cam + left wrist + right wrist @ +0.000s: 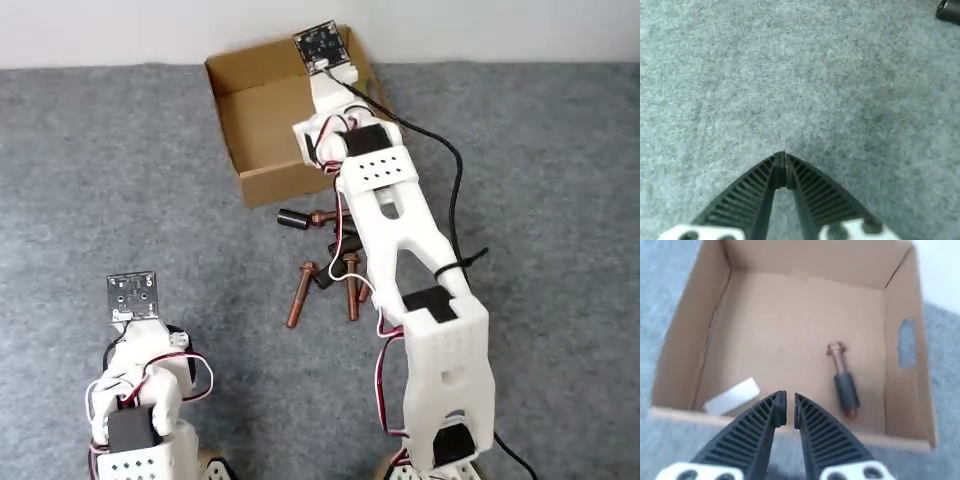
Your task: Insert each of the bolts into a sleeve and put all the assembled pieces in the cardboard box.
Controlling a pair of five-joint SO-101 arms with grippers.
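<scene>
The cardboard box (228, 100) stands open at the back of the grey carpet. My right gripper (789, 403) hovers over its near wall, shut but for a thin slit, with nothing in it. One bolt in a black sleeve (844, 382) lies on the box floor (790, 330). Just in front of the box, another bolt and a separate sleeve (303, 218) lie on the carpet. Loose copper bolts (298, 293) (351, 287) and black sleeves (325, 278) lie beside the right arm (400, 215). My left gripper (785, 167) is shut and empty above bare carpet near the front left.
A white strip (732, 396) lies in a near corner of the box floor. One black sleeve (950, 10) pokes into the left wrist view's edge. The right arm's black cable (455, 170) runs over the carpet to the right of the box.
</scene>
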